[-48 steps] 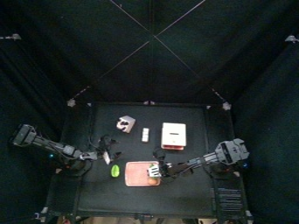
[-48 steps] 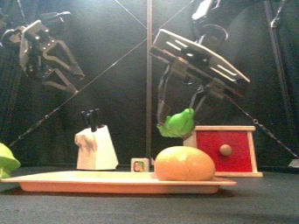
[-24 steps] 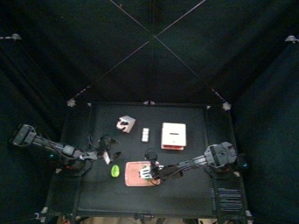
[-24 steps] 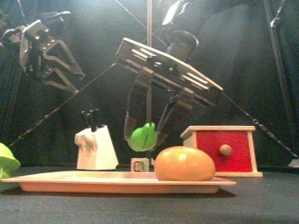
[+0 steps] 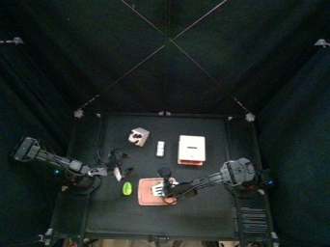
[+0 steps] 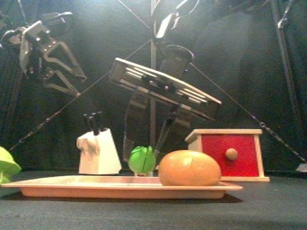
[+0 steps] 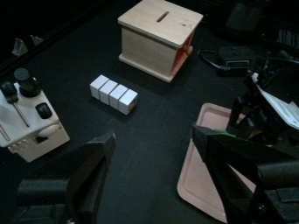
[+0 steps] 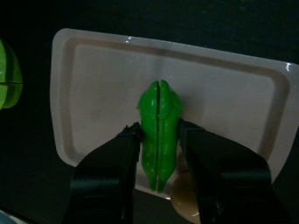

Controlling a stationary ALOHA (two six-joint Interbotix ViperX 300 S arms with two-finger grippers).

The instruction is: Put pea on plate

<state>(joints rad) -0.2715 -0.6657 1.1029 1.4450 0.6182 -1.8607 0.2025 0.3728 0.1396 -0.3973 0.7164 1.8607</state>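
Observation:
The pea [image 8: 159, 112], a bright green pod, is clamped upright between the jaws of my right gripper [image 8: 159, 133]. It hangs just over the middle of the pink plate [image 8: 98, 84]. In the front view the pea [image 6: 143, 162] sits low behind the plate's rim [image 6: 84, 187], under my right gripper [image 6: 145, 151]. In the top view my right gripper [image 5: 165, 185] reaches over the plate [image 5: 153, 196]. My left gripper [image 7: 152, 175] is open and empty, raised at the plate's left side [image 6: 42, 56].
An orange ball [image 6: 189, 168] lies on the plate's right part. A second green rounded piece [image 5: 127, 189] lies just left of the plate. A white block with black pegs [image 6: 99, 151], small white cubes [image 7: 114, 93] and a box with a red face [image 6: 231, 153] stand behind.
My right gripper has carried the pea leftward and down, from high beside the red-faced box to low over the plate. The left arm has not moved.

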